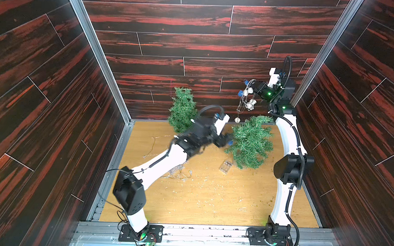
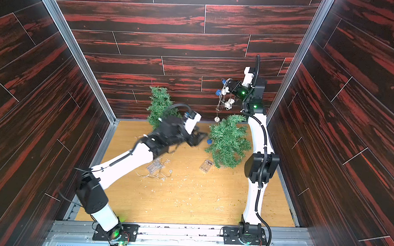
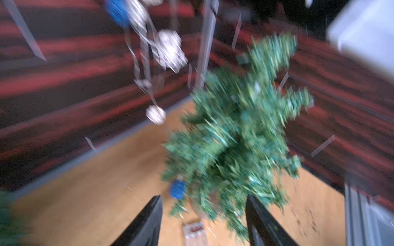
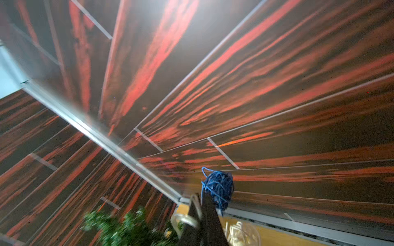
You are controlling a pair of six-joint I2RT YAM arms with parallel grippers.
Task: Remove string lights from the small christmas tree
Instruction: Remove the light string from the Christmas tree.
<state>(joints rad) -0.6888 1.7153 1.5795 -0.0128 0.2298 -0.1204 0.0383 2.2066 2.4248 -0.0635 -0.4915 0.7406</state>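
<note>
The silvery strand (image 2: 158, 169) lies heaped on the surface (image 1: 211, 207) under my left arm, off any tree, so I count it done. The rear tree (image 1: 183, 109) looks bare. My left gripper (image 3: 204, 223) has its jaws apart with nothing between them, just short of the leaning tree (image 1: 250, 143), where one blue ball (image 3: 177, 189) sits at the near edge of the foliage; the clear battery box (image 1: 225, 167) lies on the surface beside that tree. My right gripper (image 1: 253, 84) is high by the rear wall, pinched shut on the blue-and-white ball strand (image 1: 246, 100), which hangs toward the tree's top. To do this well, I judge, I should close my left gripper on the blue ball or the wire beside it, not on needles, and draw it clear; my right should lift only gently, or the snagged wire may drag the tree over.
</note>
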